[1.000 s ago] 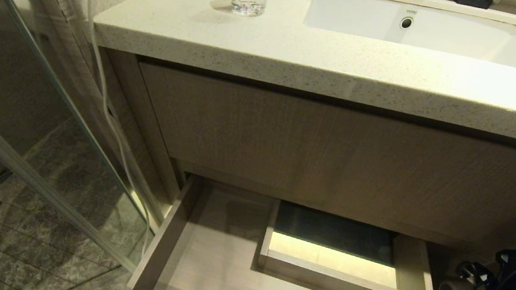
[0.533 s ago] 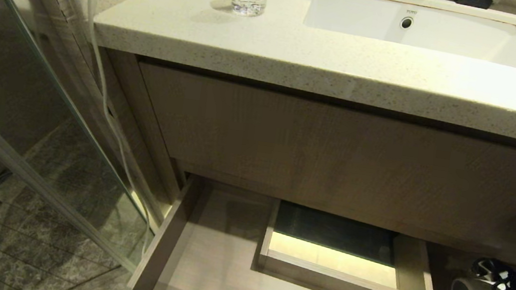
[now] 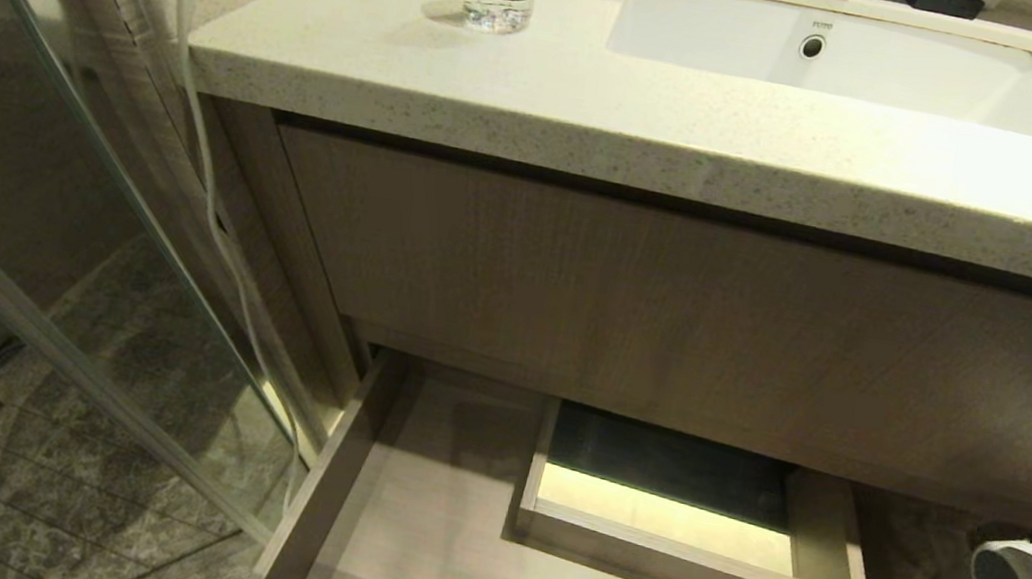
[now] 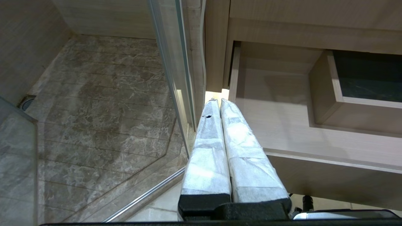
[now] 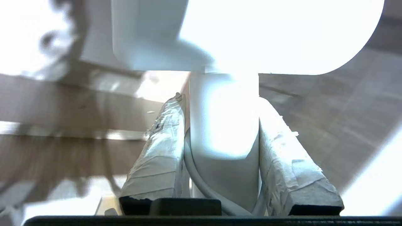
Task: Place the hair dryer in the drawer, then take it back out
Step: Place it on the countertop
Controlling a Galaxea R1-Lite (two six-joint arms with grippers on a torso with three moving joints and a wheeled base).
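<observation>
R pincer (image 5: 220, 125) clamped on slim handle of white fat-barrelled hair dryer (image 3: 1026, 578), barrel axis level, pointing left toward open wood-grain drawer (image 3: 432, 530); L pincer (image 4: 220, 103) shut, idle.

This is a bathroom: a white sink (image 3: 851, 64) sits in a speckled stone counter (image 3: 599, 130) over a wooden cabinet (image 3: 674, 312), beside a glass shower wall (image 3: 35, 192) and a marble-tiled floor (image 4: 94, 110).
</observation>
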